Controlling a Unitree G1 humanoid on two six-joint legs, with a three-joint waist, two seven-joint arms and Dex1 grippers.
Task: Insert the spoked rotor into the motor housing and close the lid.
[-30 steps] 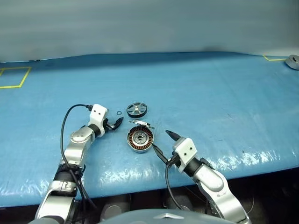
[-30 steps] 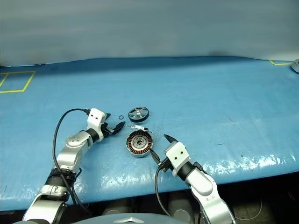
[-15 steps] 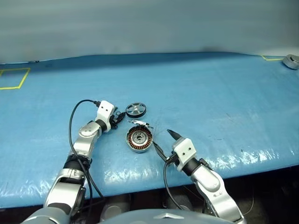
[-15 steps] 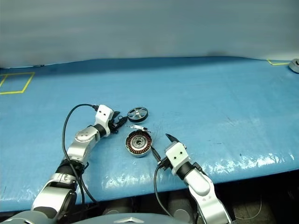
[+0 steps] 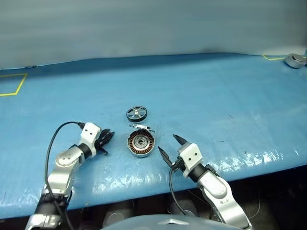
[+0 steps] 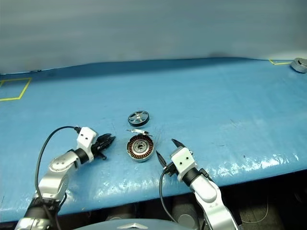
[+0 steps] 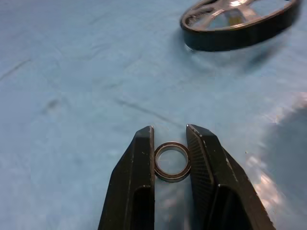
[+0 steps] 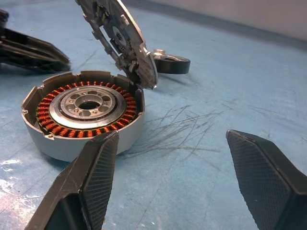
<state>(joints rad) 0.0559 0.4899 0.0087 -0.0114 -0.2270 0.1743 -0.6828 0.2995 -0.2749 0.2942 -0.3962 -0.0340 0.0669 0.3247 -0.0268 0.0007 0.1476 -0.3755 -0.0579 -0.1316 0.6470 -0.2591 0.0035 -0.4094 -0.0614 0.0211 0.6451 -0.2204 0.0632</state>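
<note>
On the blue tabletop (image 5: 216,96), a small black ring (image 7: 172,161) is clamped by the left gripper (image 7: 170,153); the right gripper (image 8: 177,167) is held apart beside the motor housing (image 8: 84,112); spoked rotor (image 5: 136,113) pickup is judged next.

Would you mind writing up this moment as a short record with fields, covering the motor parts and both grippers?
surface: blue table cover
motor housing: on the cover between the two grippers, copper windings showing, no rotor inside
lid: hinged open, standing tilted at the housing's far edge
spoked rotor: lying flat beyond the housing, apart from it
left gripper: shut on the small black ring
right gripper: open, beside the housing, holding nothing
task state: rotor not yet inserted, lid not closed
</note>
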